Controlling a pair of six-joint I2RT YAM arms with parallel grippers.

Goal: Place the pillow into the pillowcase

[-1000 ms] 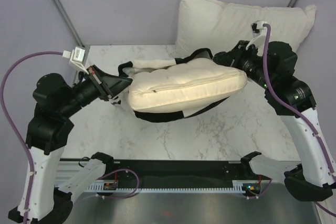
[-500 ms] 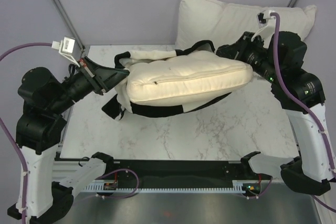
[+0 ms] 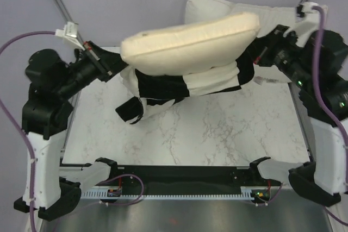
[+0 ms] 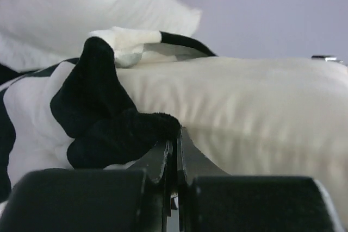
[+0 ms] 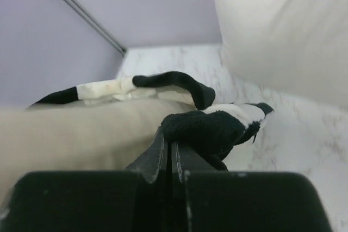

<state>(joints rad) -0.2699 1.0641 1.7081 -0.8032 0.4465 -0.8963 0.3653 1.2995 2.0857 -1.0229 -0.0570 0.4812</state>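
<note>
Pillow: long axis left–right, right end higher
Pillowcase: hangs beneath, over the worktop
Left tool: pinched tight on Pillowcase edge
Right tool: pinched tight on Pillowcase edge

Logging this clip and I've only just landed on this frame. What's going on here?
Both arms hold the black-and-white checkered pillowcase up above the marble table. The left end effector is shut on fabric at one end and the right end effector is shut on fabric at the other. The cream pillow rests along the sagging case with most of it exposed, so it is not fully inside. A larger white pillow sits at the back.
</note>
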